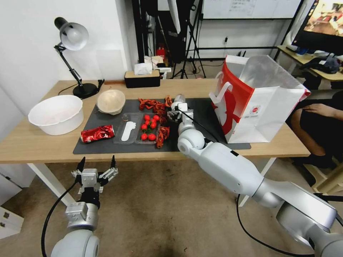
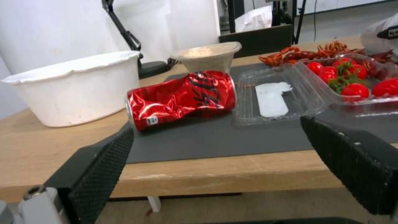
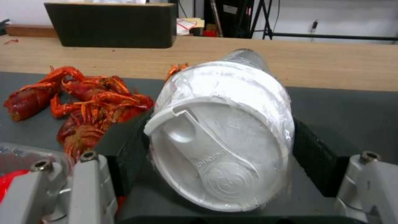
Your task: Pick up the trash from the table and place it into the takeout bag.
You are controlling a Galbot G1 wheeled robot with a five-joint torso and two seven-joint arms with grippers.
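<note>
The right hand is closed around a clear cup with a white lid, which lies on its side on the dark mat of the surface. The smooth, tapered cup could slip out when lifted. Crayfish shells lie just beside the hand and may snag. The bag stands near its other side; a low carry could knock its rim. The left hand hangs wide open and empty below the surface edge, facing a crushed can.

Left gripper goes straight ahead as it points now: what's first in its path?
Likely the table edge, then the crushed can. The open left gripper hangs short of the table; height is hard to judge.
</note>
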